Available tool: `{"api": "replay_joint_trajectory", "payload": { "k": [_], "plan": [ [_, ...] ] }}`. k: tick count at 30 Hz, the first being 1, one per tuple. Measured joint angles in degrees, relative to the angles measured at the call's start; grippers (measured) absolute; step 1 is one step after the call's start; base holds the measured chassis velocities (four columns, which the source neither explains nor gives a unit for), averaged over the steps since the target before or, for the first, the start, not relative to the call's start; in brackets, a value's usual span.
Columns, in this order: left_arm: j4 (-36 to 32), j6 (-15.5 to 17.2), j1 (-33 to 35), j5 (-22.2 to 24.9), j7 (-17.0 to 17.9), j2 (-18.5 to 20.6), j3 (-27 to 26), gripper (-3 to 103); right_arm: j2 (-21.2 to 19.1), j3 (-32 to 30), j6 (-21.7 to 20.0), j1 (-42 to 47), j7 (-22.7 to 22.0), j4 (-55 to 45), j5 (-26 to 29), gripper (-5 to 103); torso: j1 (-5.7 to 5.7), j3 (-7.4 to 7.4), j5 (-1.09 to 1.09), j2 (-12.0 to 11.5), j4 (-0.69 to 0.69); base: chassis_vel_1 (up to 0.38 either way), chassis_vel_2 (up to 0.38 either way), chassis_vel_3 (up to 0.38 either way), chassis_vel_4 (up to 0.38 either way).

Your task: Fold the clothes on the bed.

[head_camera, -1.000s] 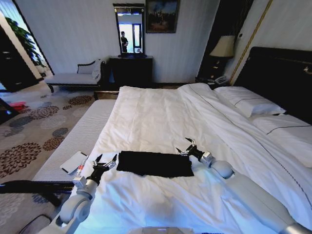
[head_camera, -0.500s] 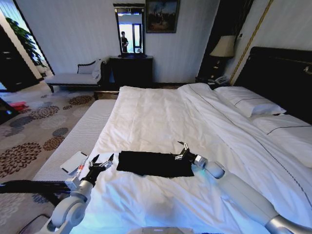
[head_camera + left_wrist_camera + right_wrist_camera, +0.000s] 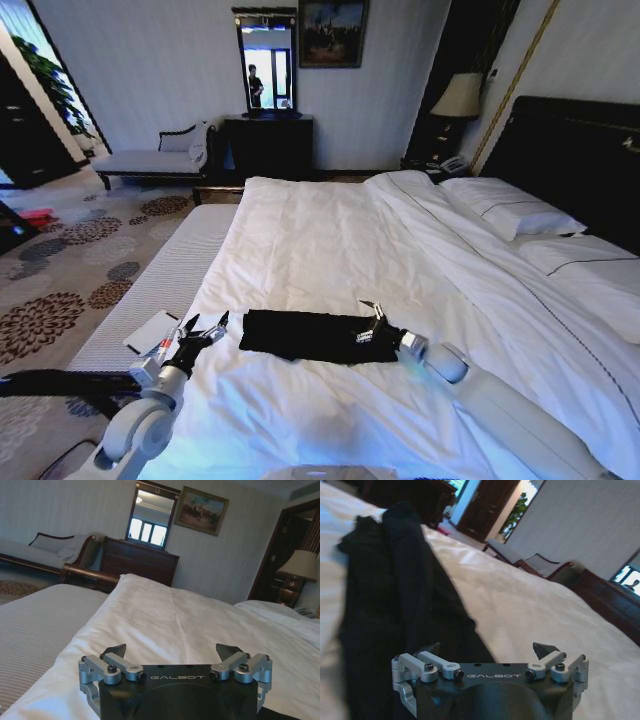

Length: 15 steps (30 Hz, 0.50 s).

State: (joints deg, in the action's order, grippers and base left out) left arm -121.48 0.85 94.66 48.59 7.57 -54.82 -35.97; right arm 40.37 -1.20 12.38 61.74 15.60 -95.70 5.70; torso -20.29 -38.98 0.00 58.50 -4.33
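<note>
Item: my right gripper (image 3: 372, 322), fingers apart, over the folded black T-shirt (image 3: 300, 334) at the bed's (image 3: 330, 240) six o'clock edge. Left gripper (image 3: 203, 331) apart at nine o'clock. Step: gripping the end; next calls for closing on fabric.

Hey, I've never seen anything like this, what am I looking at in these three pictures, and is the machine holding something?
This is a wheeled robot with two arms, each ending in a claw. The wide picture comes from a camera on its head, looking down at a bed. The other two come from cameras on its wrists, so each shows that arm's own claw up close.

On the white duvet lies a black T-shirt, already folded into a long strip. A white card lies on the bed's striped edge to the robot's left.

The right claw is open over the shirt's right end; its wrist view shows the dark cloth just ahead. The left claw is open beside the shirt's left end, apart from it. Neither holds anything.
</note>
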Motion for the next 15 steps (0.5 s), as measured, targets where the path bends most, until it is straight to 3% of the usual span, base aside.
{"api": "replay_joint_trajectory", "payload": {
  "k": [8,15],
  "plan": [
    [-0.1,0.0,0.9,0.2,0.0,-0.5,-1.5,100,-1.6,-2.6,0.1,4.4,0.0,-3.1,-1.8,100,0.0,0.0,0.01,0.0,-0.02,0.0,0.0,0.0,0.0],
    [-0.6,0.0,1.4,0.1,0.0,-1.2,-1.6,100,-3.5,-3.4,-1.4,-0.2,-0.6,-6.3,3.6,100,0.0,0.0,-0.03,0.0,0.0,0.0,0.0,0.0,0.0]
  ]
}}
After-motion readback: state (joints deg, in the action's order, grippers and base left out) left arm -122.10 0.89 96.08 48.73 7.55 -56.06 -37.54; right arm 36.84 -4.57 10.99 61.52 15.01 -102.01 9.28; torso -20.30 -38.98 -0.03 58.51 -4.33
